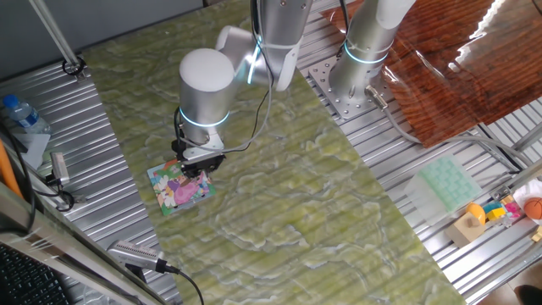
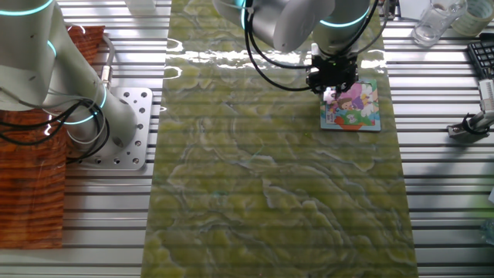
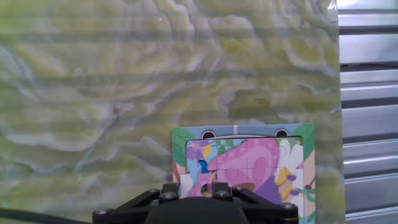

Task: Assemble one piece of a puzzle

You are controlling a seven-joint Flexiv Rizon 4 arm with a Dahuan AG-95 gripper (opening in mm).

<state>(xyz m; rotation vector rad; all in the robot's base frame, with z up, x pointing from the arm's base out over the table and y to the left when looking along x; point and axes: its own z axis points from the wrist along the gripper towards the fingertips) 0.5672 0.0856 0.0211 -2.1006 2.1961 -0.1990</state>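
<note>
From one fixed view I could see my gripper (image 1: 196,172) down over the upper edge of the puzzle (image 1: 180,190), which lay on the green marbled mat (image 1: 279,186) near the mat's edge, with a pale green tray (image 1: 446,185) and some small coloured toys (image 1: 495,212) far off on the metal table (image 1: 76,169), and a water bottle (image 1: 21,115) at the opposite side. The other fixed view did not show those things; it showed instead the puzzle from the opposite side, my fingers dark against its corner, a second arm's base plate (image 2: 127,131) bolted beside the mat, and a clear glass object (image 2: 434,23) at the table's far edge. My hand view alone showed the picture close up: a teal border, pink and white shapes, yellow and green patches, and the cut lines between the parts, with the black body of my gripper filling the bottom edge. My fingers seemed to sit close together right at the puzzle's surface, yet no view showed their tips clearly, so I could not tell whether they were pressed together or pinching the piece, and I could not pick out the piece itself among the pink-and-white parts. I could read no writing or brand anywhere
</note>
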